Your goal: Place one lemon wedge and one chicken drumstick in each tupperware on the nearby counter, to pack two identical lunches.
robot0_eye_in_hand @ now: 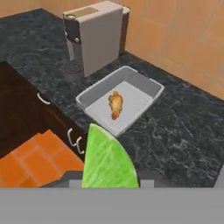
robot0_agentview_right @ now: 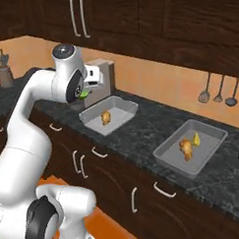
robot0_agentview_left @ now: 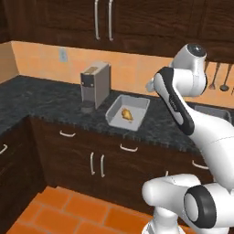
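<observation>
The gripper (robot0_eye_in_hand: 109,186) is clamped on the green lemon wedge (robot0_eye_in_hand: 107,159), held above the counter's (robot0_eye_in_hand: 183,131) front edge, with the nearer tupperware (robot0_eye_in_hand: 146,85) and its lone chicken drumstick (robot0_eye_in_hand: 115,104) just beyond and below it.

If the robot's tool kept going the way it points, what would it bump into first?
Probably the near tupperware holding a chicken drumstick. The tool, shut on the green lemon wedge, aims roughly there, though depth is hard to judge.
</observation>
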